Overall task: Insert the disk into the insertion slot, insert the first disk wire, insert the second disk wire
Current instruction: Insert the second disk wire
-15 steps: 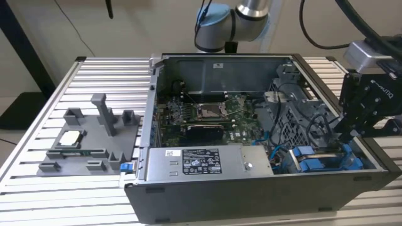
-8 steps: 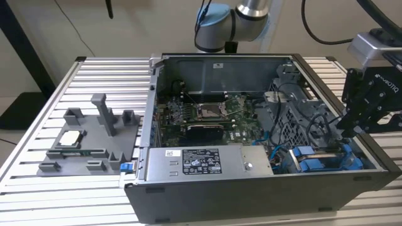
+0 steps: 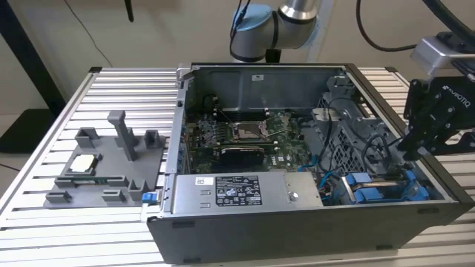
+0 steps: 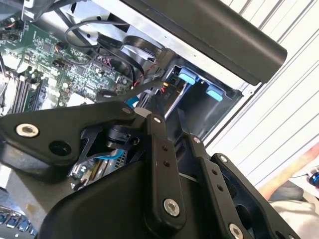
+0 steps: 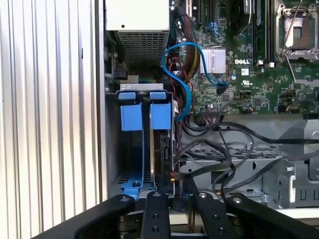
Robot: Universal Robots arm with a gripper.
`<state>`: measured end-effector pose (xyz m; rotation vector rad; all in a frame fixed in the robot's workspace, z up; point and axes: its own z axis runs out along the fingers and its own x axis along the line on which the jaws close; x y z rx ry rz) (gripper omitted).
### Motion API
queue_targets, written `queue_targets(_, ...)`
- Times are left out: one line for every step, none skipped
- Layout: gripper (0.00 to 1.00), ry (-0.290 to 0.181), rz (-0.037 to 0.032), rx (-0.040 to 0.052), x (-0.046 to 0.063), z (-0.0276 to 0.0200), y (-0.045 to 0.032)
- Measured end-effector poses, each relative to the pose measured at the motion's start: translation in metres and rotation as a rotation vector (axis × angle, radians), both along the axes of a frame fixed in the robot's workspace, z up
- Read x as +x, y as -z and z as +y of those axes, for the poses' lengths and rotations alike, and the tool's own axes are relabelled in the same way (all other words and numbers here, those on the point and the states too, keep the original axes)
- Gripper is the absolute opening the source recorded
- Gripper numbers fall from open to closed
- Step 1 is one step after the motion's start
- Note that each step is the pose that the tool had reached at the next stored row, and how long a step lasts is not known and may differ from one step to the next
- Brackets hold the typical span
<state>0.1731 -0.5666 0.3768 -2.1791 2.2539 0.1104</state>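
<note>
Fingers [image 5: 172, 201] above slotted disk [image 5: 160, 117]

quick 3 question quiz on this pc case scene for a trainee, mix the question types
1. True or false: the pincer hangs over the motherboard's empty processor socket.
2. Which colour are the drive bay carriers? A red, B blue, C green.
3. Fill in: the grey labelled power-supply box sits on the exterior view's ____ of the blue carriers.

Key: 1 false, it is above the drive bay corner; 2 B; 3 left.
</note>
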Motion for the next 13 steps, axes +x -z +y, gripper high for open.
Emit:
queue_targets(0.27,0.0,0.0006,-0.0003,0.001,0.0008,-0.0001)
queue_targets(0.27,0.0,0.0014,-0.0011,0.002,0.0015,-0.0004)
queue_targets(0.27,0.0,0.0024,-0.0023,0.002,0.0022,-0.0007)
queue_targets(0.27,0.0,0.0038,-0.0033,0.003,0.0026,-0.0013)
queue_targets(0.27,0.0,0.0048,-0.0038,0.004,0.0029,-0.0019)
queue_targets(0.27,0.0,0.0054,-0.0042,0.005,0.0035,-0.0024)
queue_targets(0.27,0.0,0.0058,-0.0049,0.006,0.0042,-0.0029)
queue_targets(0.27,0.0,0.0059,-0.005,0.007,0.0054,-0.003)
queue_targets(0.27,0.0,0.006,-0.0052,0.008,0.007,-0.0031)
queue_targets(0.27,0.0,0.006,-0.0052,0.01,0.0088,-0.0031)
queue_targets(0.27,0.0,0.006,-0.0051,0.012,0.0105,-0.0031)
queue_targets(0.27,0.0,0.006,-0.0051,0.013,0.0119,-0.0031)
queue_targets(0.27,0.0,0.0061,-0.0052,0.014,0.013,-0.0034)
